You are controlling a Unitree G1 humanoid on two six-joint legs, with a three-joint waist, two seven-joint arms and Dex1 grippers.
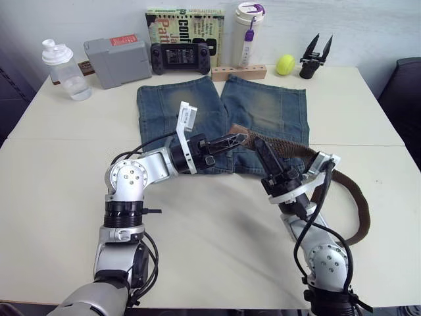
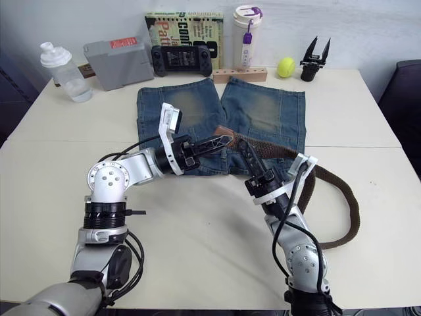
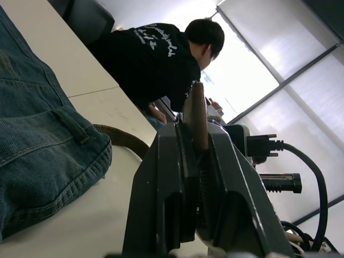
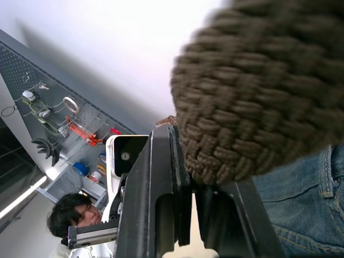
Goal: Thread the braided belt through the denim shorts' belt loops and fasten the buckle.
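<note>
With our left gripper pinching the tan tip of the braided belt and our right gripper clamped on the weave just behind it above the denim shorts, we should now let go of the tip with the left gripper and leave the belt to the right one.

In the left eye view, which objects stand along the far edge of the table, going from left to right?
Clear shaker bottle → grey box → black handheld game console → white tumbler with purple lid → yellow-green ball → black spare gripper.
</note>
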